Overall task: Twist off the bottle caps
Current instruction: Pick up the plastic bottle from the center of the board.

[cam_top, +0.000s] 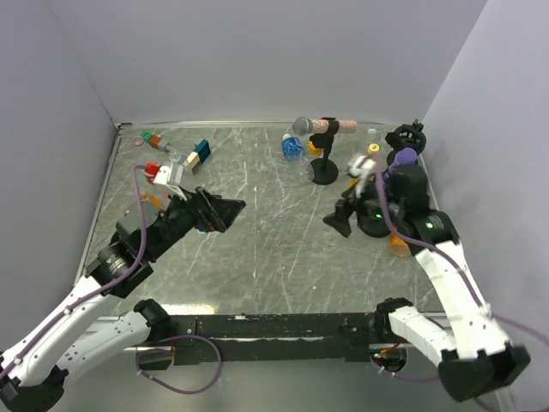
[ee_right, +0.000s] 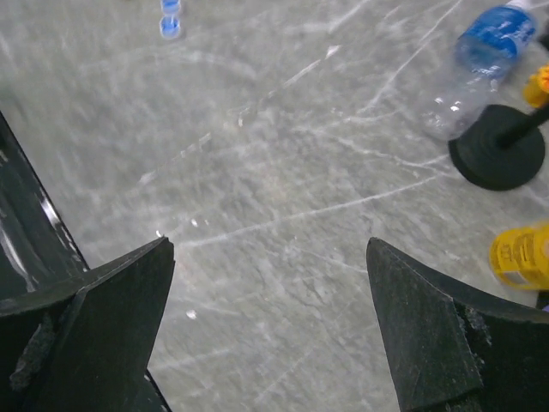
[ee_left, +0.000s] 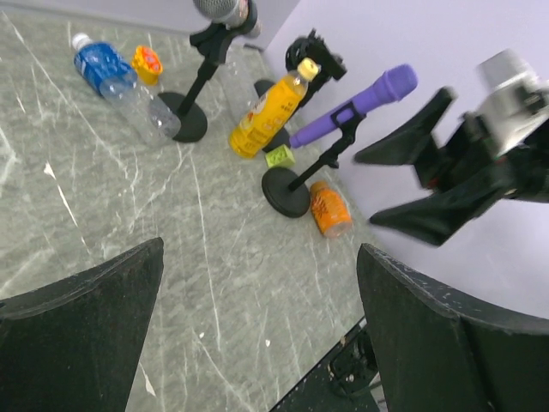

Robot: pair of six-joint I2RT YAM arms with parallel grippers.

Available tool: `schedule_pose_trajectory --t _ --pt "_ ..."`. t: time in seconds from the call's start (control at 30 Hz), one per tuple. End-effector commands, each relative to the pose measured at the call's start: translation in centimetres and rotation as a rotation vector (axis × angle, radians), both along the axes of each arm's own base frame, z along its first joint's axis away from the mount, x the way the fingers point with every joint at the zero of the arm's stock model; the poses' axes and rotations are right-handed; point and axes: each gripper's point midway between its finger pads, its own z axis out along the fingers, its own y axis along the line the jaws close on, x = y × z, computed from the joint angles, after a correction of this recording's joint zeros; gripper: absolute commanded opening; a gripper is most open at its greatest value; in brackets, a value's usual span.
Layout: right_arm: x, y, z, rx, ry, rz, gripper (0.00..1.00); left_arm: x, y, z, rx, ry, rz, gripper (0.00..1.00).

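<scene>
Seen from above, the likely trouble is crowding: the bottles sit among mic stands at the back right, so a reaching arm could knock a stand (cam_top: 323,172) over or roll a lying bottle away. Both the left hand (cam_top: 219,209) and the right hand (cam_top: 343,213) hang fully spread and empty over the counter (cam_top: 257,257), with the blue-label bottle (cam_top: 293,148) well beyond both. The left wrist view shows the yellow bottle (ee_left: 266,112), cap (ee_left: 307,67) on, far ahead of the fingers (ee_left: 77,335); an orange bottle (ee_left: 330,210) sits just beside a stand base. With nothing bracing a bottle, I judge it would spin with its cap. In the right wrist view the blue-label bottle lies up right, well apart from the hand, its own clear body (ee_right: 446,110) just beside the label.
</scene>
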Motion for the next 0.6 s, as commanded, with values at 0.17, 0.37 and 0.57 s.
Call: schedule_pose_trajectory --t 0.17,0.37,0.57 --pt "6.6 3.6 -5.8 -0.475 -0.086 -0.035 0.99 -1.1 1.9 -0.9 -0.058 0.004 0.055 0.97" --pt "13.2 4.9 -8.4 -0.64 -0.151 -0.242 0.99 -2.0 3.2 -1.4 -0.072 0.022 0.08 0.97" --pt "17.9 6.8 -11.1 -0.724 -0.179 -0.289 0.99 -2.2 4.0 -1.6 -0.051 0.022 0.104 0.97"
